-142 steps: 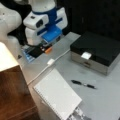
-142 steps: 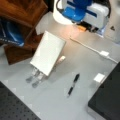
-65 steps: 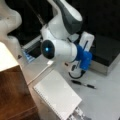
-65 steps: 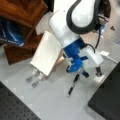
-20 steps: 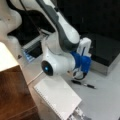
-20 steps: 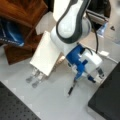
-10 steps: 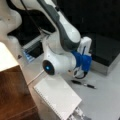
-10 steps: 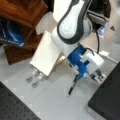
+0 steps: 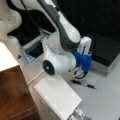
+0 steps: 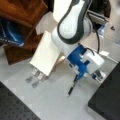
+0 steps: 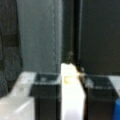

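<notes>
A black pen [image 9: 83, 84] lies flat on the grey table [image 9: 105, 105]; it also shows in a front view as the pen [image 10: 72, 88]. My gripper [image 10: 78, 76], on a blue and white hand, is above the table by the black box. Seen from the opposite side, the gripper [image 9: 79, 75] hangs just right of the pen, in plain view. In the wrist view two black fingers [image 11: 46, 95] flank a white block, with the gripper [image 11: 72, 95] centred low in the picture.
A white notepad [image 10: 46, 53] lies beside the arm, with small metal clips [image 10: 33, 78] at its near edge. A wooden shelf [image 10: 22, 15] stands behind it. A black box [image 9: 105, 50] rises close to the pen.
About seven seconds ago the arm was up at the back; it has come down to the black box. Over the last second it barely moves. The pen lies where it was.
</notes>
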Robot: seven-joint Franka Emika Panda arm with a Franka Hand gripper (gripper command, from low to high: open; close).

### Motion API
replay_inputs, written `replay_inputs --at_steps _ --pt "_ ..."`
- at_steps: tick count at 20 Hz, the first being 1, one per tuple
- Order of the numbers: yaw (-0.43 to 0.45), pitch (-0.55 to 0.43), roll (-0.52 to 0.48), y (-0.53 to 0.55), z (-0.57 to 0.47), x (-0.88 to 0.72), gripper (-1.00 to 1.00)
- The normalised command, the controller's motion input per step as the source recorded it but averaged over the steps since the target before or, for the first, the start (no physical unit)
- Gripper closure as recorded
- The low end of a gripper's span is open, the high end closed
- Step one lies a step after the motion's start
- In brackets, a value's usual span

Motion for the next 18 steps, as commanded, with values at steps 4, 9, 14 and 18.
replay_inputs --at_steps 4,9,14,18 --pt "-0.177 -0.057 0.074 0.15 0.18 -0.26 1.00" --pt "-0.233 -0.022 0.137 0.21 0.29 -0.28 1.00" --pt "-0.257 0.000 0.119 0.29 0.31 -0.29 1.00" --pt "-0.265 0.036 0.105 0.40 0.35 -0.31 1.00"
